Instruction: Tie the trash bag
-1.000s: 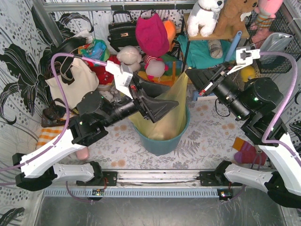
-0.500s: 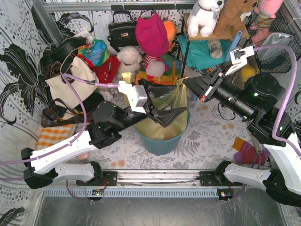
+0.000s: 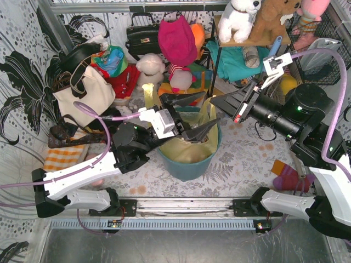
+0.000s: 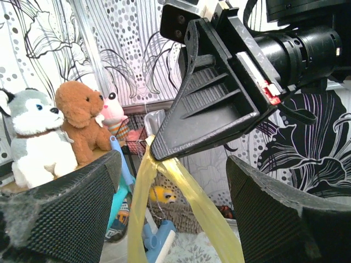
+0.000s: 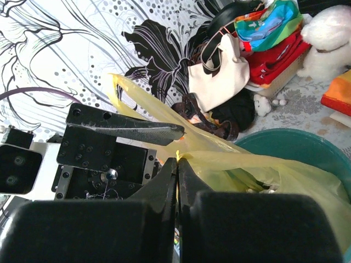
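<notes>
The left end effector (image 3: 211, 108) has swung down and spread wide, straddling the corner of the trash bag (image 3: 192, 147) that the right end effector (image 3: 214, 101), clamped shut, holds taut above the bucket (image 3: 186, 167) where the bag sits, seemingly for knotting.

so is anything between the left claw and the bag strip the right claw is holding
nothing visible does. the left claw is open, and the bag strip hangs in plain sight in the gap between its fingers. the right claw, shut on the strip's top, sits above that gap, not across it
</notes>
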### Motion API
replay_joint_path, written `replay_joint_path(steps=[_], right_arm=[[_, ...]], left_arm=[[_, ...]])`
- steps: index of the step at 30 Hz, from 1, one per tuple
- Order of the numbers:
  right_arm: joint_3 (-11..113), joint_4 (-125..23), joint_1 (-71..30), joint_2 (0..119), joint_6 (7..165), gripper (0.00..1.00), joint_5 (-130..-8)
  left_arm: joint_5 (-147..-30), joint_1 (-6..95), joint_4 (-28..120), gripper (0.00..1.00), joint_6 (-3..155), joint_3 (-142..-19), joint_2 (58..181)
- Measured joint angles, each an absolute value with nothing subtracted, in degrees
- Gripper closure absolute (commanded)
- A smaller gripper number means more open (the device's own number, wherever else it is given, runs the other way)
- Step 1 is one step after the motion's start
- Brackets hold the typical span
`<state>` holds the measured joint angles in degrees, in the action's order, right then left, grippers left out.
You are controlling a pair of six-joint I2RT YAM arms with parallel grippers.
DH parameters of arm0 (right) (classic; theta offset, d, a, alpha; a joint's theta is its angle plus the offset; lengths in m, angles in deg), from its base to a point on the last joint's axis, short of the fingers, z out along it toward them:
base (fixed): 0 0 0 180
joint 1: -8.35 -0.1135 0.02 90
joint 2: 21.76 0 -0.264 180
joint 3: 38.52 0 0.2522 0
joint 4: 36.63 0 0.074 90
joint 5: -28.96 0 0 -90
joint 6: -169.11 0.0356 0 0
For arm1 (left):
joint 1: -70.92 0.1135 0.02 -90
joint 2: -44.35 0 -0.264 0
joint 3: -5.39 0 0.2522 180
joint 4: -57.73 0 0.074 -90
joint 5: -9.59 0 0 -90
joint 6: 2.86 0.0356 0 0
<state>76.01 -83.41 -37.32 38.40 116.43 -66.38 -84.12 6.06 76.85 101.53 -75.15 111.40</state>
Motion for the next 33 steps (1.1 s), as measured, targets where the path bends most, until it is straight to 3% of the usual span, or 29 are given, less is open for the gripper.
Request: replay_joint_path(steps=[7, 13, 19, 26, 28, 30, 33], right_arm=[[77.5, -83.7, -37.3, 38.6, 116.7, 1.0, -68.5], [79.0, -83.6, -37.3, 39.4, 117.1, 1.0, -69.3], [80.4, -83.4, -37.3, 41.3, 117.1, 1.0, -70.1], [80.4, -83.4, -37.3, 41.4, 117.1, 1.0, -70.1], [80.4, -83.4, -37.3, 41.2, 117.1, 1.0, -70.1], [80.4, -83.4, -37.3, 41.0, 117.1, 1.0, -70.1], [80.4, -83.3, -37.3, 40.7, 117.1, 1.0, -70.1]], left_arm=[[-84.4, 6.1, 79.0, 0.4, 103.7, -75.2, 113.2], [-85.0, 6.0, 79.1, 0.56, 104.3, -75.2, 114.7], [-85.1, 6.1, 79.5, 0.63, 104.6, -75.2, 114.8], [-84.8, 6.1, 80.2, 0.85, 104.7, -75.5, 114.8], [-84.2, 6.1, 80.3, 0.84, 104.6, -75.7, 114.8], [-83.5, 6.1, 80.4, 0.73, 104.5, -75.7, 114.8], [-82.5, 6.1, 80.7, 0.69, 104.1, -75.7, 114.8]])
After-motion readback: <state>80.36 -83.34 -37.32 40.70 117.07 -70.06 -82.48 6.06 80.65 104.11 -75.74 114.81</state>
